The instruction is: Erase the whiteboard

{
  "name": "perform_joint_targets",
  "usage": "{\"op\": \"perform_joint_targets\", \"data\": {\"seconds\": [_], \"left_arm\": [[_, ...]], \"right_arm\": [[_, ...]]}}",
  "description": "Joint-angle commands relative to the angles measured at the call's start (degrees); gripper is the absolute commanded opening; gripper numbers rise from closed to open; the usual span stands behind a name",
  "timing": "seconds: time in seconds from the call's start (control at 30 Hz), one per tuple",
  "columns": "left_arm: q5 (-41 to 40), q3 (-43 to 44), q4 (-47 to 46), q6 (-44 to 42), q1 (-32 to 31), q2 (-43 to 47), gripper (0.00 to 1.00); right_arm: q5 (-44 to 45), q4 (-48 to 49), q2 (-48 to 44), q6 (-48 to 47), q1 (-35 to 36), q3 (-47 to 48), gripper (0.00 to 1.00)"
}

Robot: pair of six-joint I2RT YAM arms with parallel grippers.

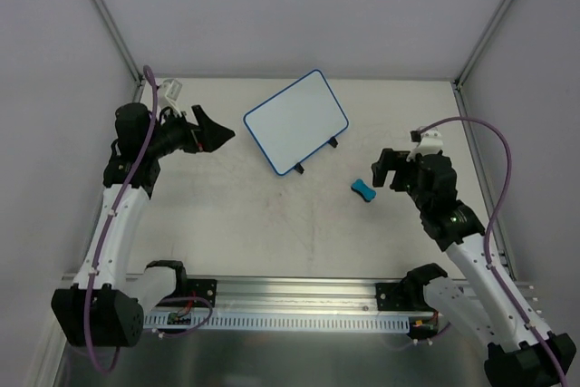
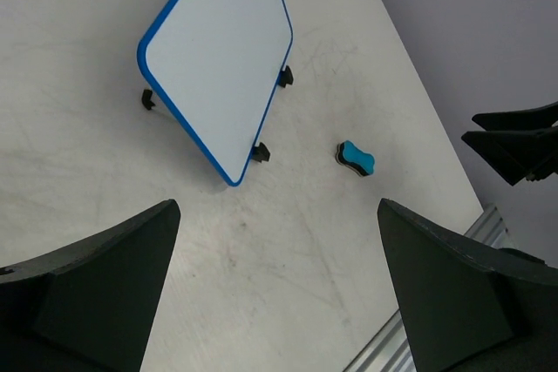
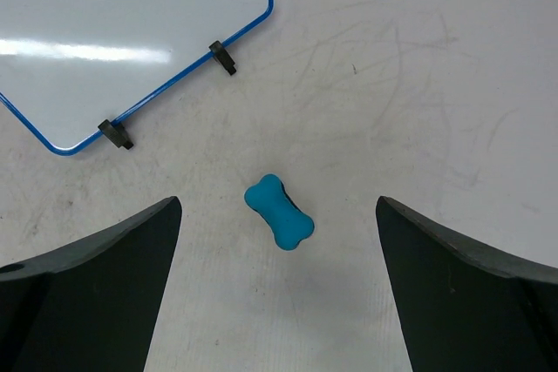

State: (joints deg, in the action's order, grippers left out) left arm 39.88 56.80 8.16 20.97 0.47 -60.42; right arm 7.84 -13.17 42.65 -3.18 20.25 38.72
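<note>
Top view: the whiteboard [image 1: 295, 122] rests askew on its clip feet [image 3: 115, 133] at the far middle of the table [image 1: 272, 233], well apart from both arms. The left gripper [image 1: 220, 133] and right gripper [image 1: 388, 169] both gape wide, holding nothing. We judge the board thin, stiff, light and slick (likely to skate under a wipe), best pinned at its blue rim. The eraser [image 1: 363, 190], near the right gripper, looks best pinched across its narrow waist.

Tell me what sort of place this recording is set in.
Probably a lab robot test cell: a scuffed white table walled by grey panels on aluminium posts, a slotted rail at its near edge, a whiteboard and blue eraser laid out.
</note>
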Motion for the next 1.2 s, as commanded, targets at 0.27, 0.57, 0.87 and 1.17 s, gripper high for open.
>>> {"op": "perform_joint_targets", "data": {"seconds": [0.27,0.57,0.87,1.17], "left_arm": [[-3.1,-14.5,0.0,-0.5,0.3,22.3,0.99],[-4.2,-21.1,0.4,-3.7,0.3,32.3,0.99],[-2.2,-21.2,0.8,-4.0,0.3,31.9,0.99],[-1.4,-20.9,0.8,-3.8,0.4,30.6,0.99]], "right_arm": [[0.5,1.9,-4.7,-0.2,-0.4,-4.2,0.99],[-0.1,1.8,-8.6,-0.7,-0.3,-5.7,0.99],[-0.6,1.8,-7.8,-0.2,-0.4,-5.8,0.99],[-1.2,1.8,-8.1,-0.6,-0.4,-6.0,0.99]]}}
